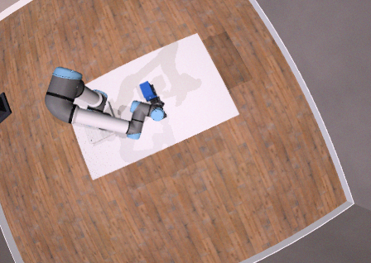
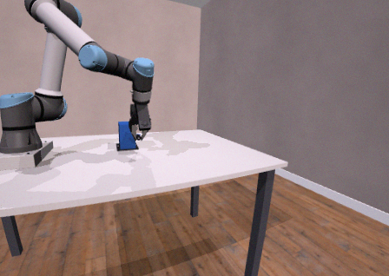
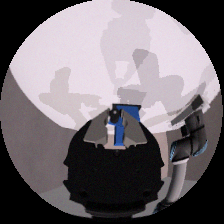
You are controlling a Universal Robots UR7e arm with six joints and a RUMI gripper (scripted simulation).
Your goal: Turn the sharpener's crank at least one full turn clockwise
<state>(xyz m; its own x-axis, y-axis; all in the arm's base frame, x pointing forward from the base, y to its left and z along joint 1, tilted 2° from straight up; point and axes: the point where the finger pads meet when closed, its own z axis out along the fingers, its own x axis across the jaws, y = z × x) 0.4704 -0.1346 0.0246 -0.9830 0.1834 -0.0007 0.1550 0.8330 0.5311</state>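
1. You are looking at a blue sharpener [image 2: 126,136] standing near the middle of the white surface [image 2: 208,158].
2. The claw [image 2: 140,135] is reaching down beside it, grasping the sharpener's crank [image 3: 114,116].

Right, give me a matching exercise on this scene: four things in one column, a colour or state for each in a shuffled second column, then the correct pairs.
Things:
1. sharpener
2. gripper
3. table
4. arm's base plate

Colour or state:
A. white top on dark legs
B. shut on the crank
C. blue, standing upright on the table
D. grey, at the table's far left end in the exterior view

Pairs: 1-C, 2-B, 3-A, 4-D
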